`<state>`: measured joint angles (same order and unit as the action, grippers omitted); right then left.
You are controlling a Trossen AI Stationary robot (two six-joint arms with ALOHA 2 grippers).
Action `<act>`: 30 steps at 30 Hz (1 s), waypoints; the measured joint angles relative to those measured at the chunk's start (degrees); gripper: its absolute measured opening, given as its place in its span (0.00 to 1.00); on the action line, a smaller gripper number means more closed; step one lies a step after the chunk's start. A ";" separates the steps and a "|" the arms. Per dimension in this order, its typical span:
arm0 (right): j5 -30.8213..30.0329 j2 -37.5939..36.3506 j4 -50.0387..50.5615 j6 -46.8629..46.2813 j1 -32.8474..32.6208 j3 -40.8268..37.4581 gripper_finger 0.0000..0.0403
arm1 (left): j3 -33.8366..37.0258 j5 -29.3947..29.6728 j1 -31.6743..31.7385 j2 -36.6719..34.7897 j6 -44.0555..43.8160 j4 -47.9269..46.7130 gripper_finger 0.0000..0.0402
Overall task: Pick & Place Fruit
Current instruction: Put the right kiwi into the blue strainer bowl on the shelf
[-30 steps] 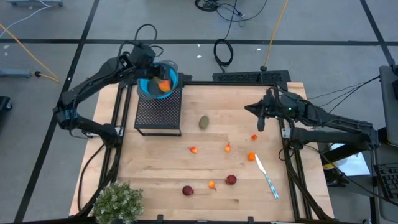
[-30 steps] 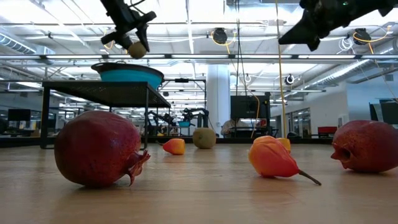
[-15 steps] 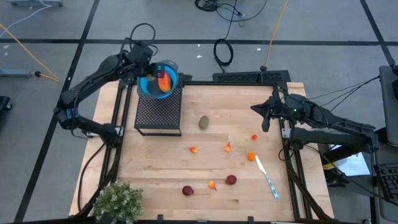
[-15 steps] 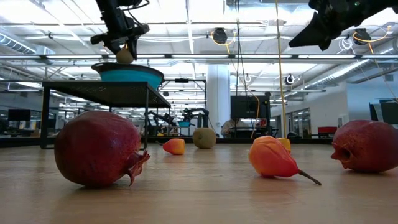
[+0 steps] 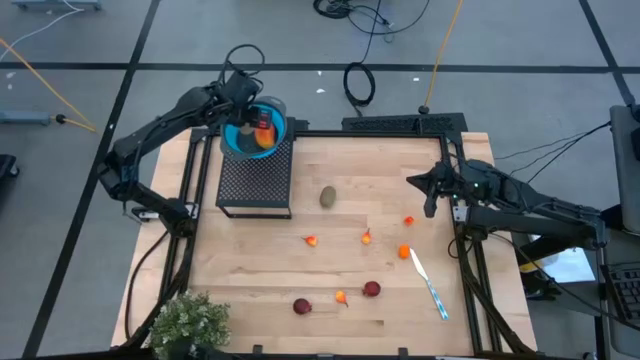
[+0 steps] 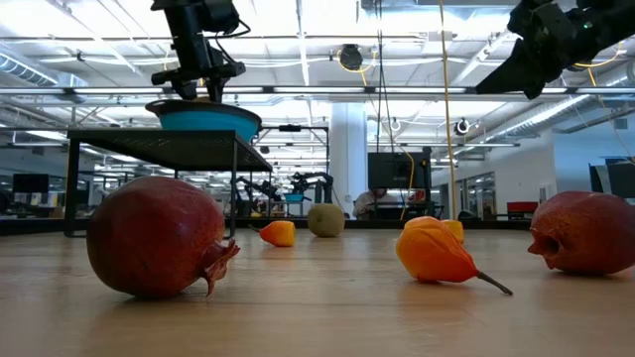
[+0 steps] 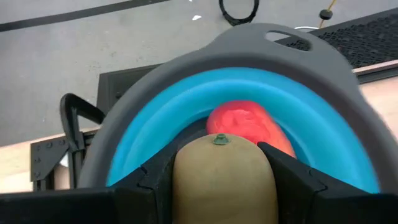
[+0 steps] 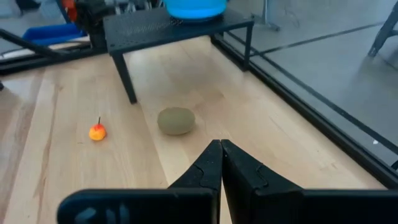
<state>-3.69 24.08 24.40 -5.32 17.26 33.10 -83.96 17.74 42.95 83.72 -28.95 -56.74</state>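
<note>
Left wrist view — the left gripper (image 7: 224,180) is hanging over the blue bowl (image 7: 155,124), its fingers (image 7: 292,180) grasping a tan-brown oval fruit (image 7: 222,180), stem up; judged to be poised for dropping beside the red-orange oblong fruit (image 7: 249,124) already lying in the bowl. Bowl is sitting on a black mesh stand (image 5: 255,180) at the counter's (image 5: 350,310) far left corner, likely the collection point.

Right gripper (image 5: 430,195) is waiting near the right edge, fingers clenched on nothing.

Fruit awaiting pickup — olive oval (image 5: 327,197) mid-counter; two dark red balls (image 5: 302,306) (image 5: 371,289) near the front; small orange bits (image 5: 404,252) scattered between.

Not fruit: white and blue utensil (image 5: 428,285), green plant (image 5: 190,322).
</note>
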 joint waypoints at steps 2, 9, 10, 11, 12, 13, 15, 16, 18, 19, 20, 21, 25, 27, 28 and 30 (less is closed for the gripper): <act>-1.50 -2.14 0.06 -0.26 0.00 -0.86 0.00 | 0.00 0.17 0.43 -0.04 -0.07 -0.20 0.46; -4.01 -7.73 0.39 0.27 0.00 -4.74 0.00 | 0.00 0.26 0.73 0.20 -0.06 -0.60 0.46; -4.02 -8.23 0.37 0.30 0.00 -5.38 0.00 | 0.00 0.32 0.69 0.28 -0.04 -0.60 0.46; -4.01 -8.60 0.33 0.38 0.00 -6.04 0.00 | 0.00 0.54 0.69 0.33 0.18 -0.57 0.46; -4.04 -8.84 0.33 0.42 0.00 -6.69 0.00 | 0.00 1.11 0.69 0.33 0.43 -0.50 0.46; -4.01 -9.01 0.32 0.42 0.00 -7.46 0.01 | 0.00 1.72 0.60 0.31 0.74 -0.42 0.46; -4.01 -9.27 0.33 0.42 0.00 -9.00 0.01 | 0.00 2.49 0.31 0.31 1.36 -0.45 0.46; -4.01 -9.29 0.33 0.44 0.00 -9.78 0.01 | 0.00 2.91 0.14 0.31 1.67 -0.47 0.46; -4.01 -9.29 -0.31 0.44 0.00 -11.48 0.01 | 0.00 3.42 -0.30 0.31 2.79 -0.44 0.46; -4.01 -9.27 -0.95 0.44 0.00 -12.45 0.01 | 0.00 3.52 -0.50 0.31 3.55 -0.42 0.46; -3.97 -9.27 -1.88 0.44 0.00 -13.41 0.01 | 0.00 4.04 -0.80 0.31 4.25 -0.42 0.46; -3.85 -9.27 -3.14 0.44 0.00 -14.36 0.01 | 0.00 4.86 -1.24 0.38 4.96 -0.38 0.46; -3.79 -9.27 -9.61 0.44 0.00 -17.84 0.01 | 0.00 8.14 -2.89 1.50 6.80 -0.56 0.46; -3.81 -9.27 -12.54 0.68 0.00 -18.90 0.01 | 0.00 7.86 -3.08 2.14 7.76 -0.45 0.46; -3.78 -9.27 -13.74 1.35 0.00 -19.27 0.01 | 0.00 7.84 -3.15 2.56 8.19 -0.47 0.46; -3.79 -9.31 -14.57 3.33 0.01 -19.53 0.01 | 0.00 7.97 -3.14 3.59 8.83 -0.80 0.46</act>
<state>-7.48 14.76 9.83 -1.99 17.27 13.57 -83.96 25.71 39.81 87.32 -20.13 -57.54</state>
